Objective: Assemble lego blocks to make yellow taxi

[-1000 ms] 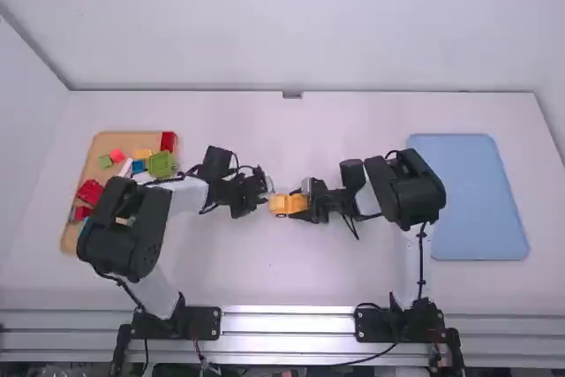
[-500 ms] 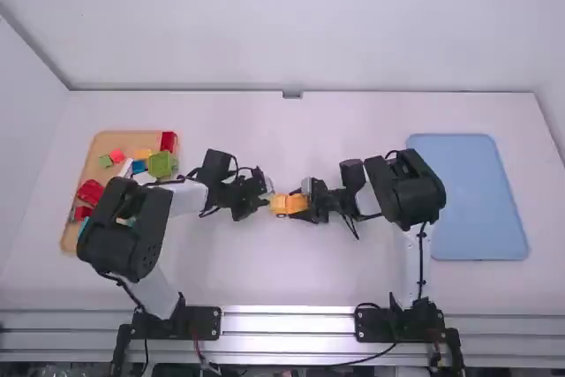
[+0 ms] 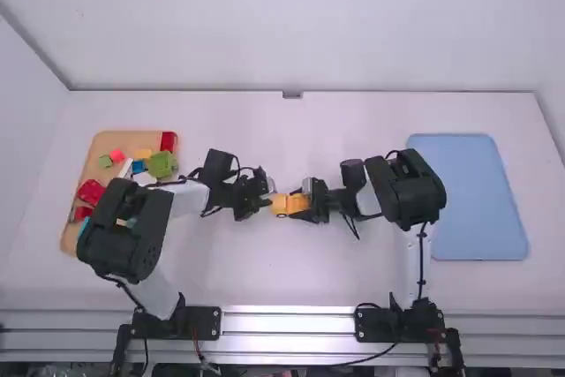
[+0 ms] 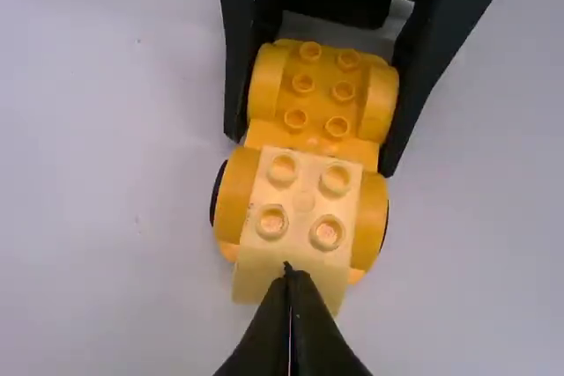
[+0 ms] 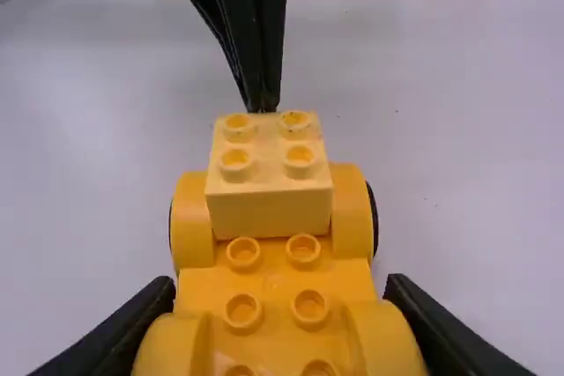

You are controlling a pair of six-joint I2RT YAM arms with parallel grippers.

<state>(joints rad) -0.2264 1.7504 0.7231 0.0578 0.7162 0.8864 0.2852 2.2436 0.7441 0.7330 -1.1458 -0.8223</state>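
Taken as on a clock face in the high view, with the chassis (image 3: 290, 205) at the centre, the left arm's base (image 3: 177, 322) was seen nearest, between seven and eight o'clock, and the right arm's base (image 3: 397, 322) between four and five, both fixed at the near edge of the white table (image 3: 291, 280). Farther in, the yellow chassis was gripped from three o'clock by the right gripper (image 3: 302, 202), one finger pressed to each side; whether it was borne by the table could not be told. A paler yellow block (image 5: 270, 209) was seated on its nine o'clock end, four studs up, with bare studs (image 5: 242, 310) left between it and the right gripper. Dark wheel edges (image 5: 374, 217) were shown at both sides beneath the block. The left gripper (image 3: 268, 198) was closed with nothing held between its fingers, its tips brought to the block's outer face from nine o'clock; whether contact was made could not be told. Well apart at nine o'clock, a wooden tray (image 3: 83, 174) was laid with a green piece (image 3: 161, 163), a blue piece (image 3: 139, 166) and several red pieces (image 3: 90, 192). At three o'clock, beyond the right arm, a blue mat (image 3: 481, 205) was placed. Farthest, at twelve o'clock, the table was bounded by a white wall (image 3: 291, 24).
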